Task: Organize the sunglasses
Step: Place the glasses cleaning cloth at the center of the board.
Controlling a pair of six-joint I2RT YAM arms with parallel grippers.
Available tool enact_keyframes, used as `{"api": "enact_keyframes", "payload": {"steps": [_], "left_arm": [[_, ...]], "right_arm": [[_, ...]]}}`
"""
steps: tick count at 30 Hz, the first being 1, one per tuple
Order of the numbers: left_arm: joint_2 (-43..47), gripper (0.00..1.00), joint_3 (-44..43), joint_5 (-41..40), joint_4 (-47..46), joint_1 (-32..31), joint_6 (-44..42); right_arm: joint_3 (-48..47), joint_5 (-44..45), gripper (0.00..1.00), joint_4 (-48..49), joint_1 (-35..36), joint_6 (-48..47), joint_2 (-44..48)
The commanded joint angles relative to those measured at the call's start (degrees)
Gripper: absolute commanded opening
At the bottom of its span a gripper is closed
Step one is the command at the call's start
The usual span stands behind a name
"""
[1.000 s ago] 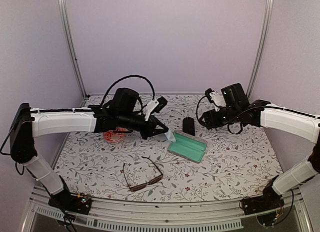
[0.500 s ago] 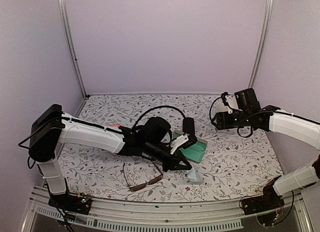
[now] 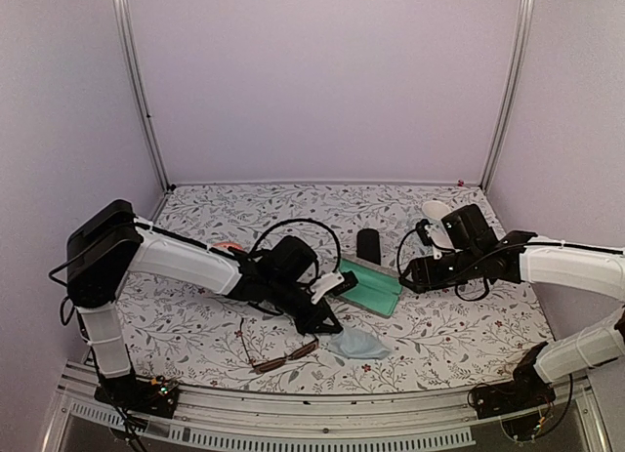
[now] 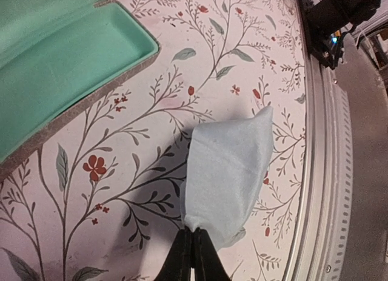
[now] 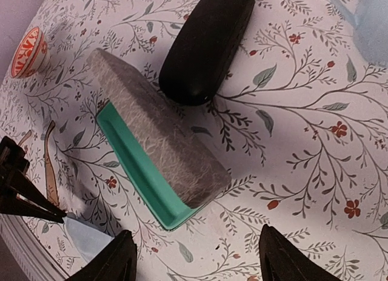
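Observation:
The thin brown sunglasses point(image 3: 278, 346) lie unfolded near the table's front edge; one temple point(image 5: 50, 172) shows in the right wrist view. The pink-red patterned bowl sits at the back left, mostly hidden behind my left arm point(image 3: 229, 246) in the top view. My left gripper point(image 4: 193, 247) is shut on a corner of a pale blue cloth point(image 4: 227, 172), which lies on the table point(image 3: 359, 345) just right of the brown pair. My right gripper point(image 5: 194, 263) hangs open over the table beside the open grey case point(image 5: 157, 141), holding nothing.
The grey case's teal inside point(image 3: 371, 288) faces up in mid-table. A black oval case point(image 3: 368, 245) stands just behind it, lying next to the grey lid in the right wrist view point(image 5: 206, 44). The metal front rail point(image 4: 339, 172) runs close to the cloth.
My left arm swung from the back left, by the case, toward the front, carrying the cloth down onto the table. My right arm came down and left toward the open case.

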State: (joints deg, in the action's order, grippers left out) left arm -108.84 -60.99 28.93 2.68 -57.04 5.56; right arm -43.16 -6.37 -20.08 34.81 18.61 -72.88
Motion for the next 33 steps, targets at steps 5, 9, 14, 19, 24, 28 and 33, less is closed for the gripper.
{"api": "enact_keyframes", "payload": {"steps": [5,9,14,19,24,28,33], "left_arm": [[4.32,0.08,0.73,-1.36,2.42,0.27,-1.07],[5.98,0.06,1.01,-3.11,3.77,0.37,-1.83],[6.78,0.0,0.83,-5.42,6.55,1.03,-3.11],[7.4,0.01,1.03,-7.75,7.18,2.24,-4.13],[6.08,0.04,0.76,-8.35,7.03,2.67,-4.72],[5.42,0.07,0.94,-8.21,6.75,3.12,-5.12],[5.15,0.07,1.1,-7.48,6.5,3.9,-5.38]], "right_arm": [[5.13,-6.17,0.65,4.56,8.32,8.96,0.64],[7.03,-9.1,0.62,9.53,11.29,12.14,-2.5],[7.31,-10.85,0.6,13.42,13.62,13.93,-7.03],[7.64,-12.74,0.59,17.3,14.32,14.86,-9.48],[7.72,-15.63,0.57,22.06,14.76,16.33,-12.69],[7.43,-16.61,0.49,24.65,14.85,17.19,-15.68],[6.1,-18.24,0.38,26.39,15.15,17.54,-18.76]]}}
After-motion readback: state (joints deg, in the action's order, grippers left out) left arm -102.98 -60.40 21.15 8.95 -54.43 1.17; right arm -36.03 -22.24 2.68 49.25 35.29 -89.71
